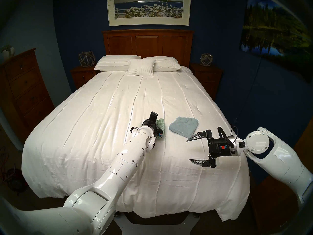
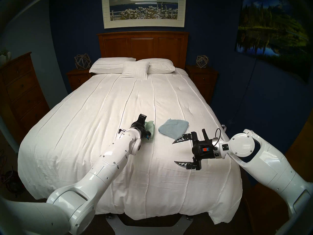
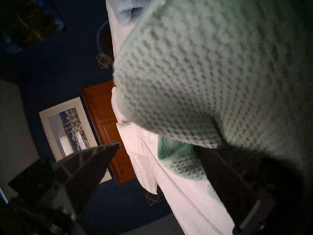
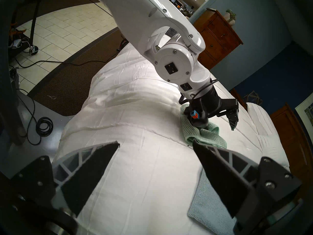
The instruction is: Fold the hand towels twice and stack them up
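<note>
The mint green waffle-weave hand towel (image 4: 205, 136) lay bunched on the white bedspread (image 1: 101, 127) beneath the left gripper (image 4: 218, 122), its jaws spread; the folded light blue plush towel (image 1: 183, 127) sat nearer the wide-open right gripper (image 1: 192, 149).

left pincer (image 4: 220, 122) spread, right pincer (image 1: 192, 150) wide apart

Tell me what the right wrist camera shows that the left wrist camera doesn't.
Only the right wrist view shows the left gripper from outside, fingers spread over the bunched green towel, plus tiled floor and cables. Only the left wrist view shows the waffle weave up close, with the headboard and framed picture behind. Both show the green towel, a corner of the blue towel and the white bedspread.
</note>
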Motion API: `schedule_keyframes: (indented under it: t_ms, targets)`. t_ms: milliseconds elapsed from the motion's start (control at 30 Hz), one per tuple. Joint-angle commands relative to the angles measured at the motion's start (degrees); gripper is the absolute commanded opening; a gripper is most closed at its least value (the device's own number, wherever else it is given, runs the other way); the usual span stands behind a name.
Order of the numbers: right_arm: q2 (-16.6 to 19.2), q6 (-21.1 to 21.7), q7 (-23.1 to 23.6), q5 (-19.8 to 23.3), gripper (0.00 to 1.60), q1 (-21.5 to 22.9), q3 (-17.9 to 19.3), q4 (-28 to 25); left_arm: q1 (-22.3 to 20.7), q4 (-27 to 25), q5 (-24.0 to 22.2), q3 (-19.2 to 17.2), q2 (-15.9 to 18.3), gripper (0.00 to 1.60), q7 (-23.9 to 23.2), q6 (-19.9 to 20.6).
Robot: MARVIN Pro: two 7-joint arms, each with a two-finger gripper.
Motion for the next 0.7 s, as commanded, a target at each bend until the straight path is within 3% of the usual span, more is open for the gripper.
schedule_keyframes:
  t_ms: [0, 433, 667]
  targets:
    - [-0.1, 0.0, -0.1, 0.2, 1.60, 0.4, 0.4, -0.6, 2.1, -6.9, -2.0, -2.2, 0.9, 1.60, 5.5, 0.4]
    - [-0.1, -0.1, -0.1, 0.1, 1.60, 0.4, 0.3, -0.4, 12.5, -17.0, -4.1, -4.4, 5.3, 1.60, 6.9, -0.5]
    - [-0.2, -0.1, -0.1, 0.1, 1.60, 0.4, 0.3, -0.5, 18.1, -22.0, -7.4, -5.0, 5.4, 1.60, 8.1, -2.3]
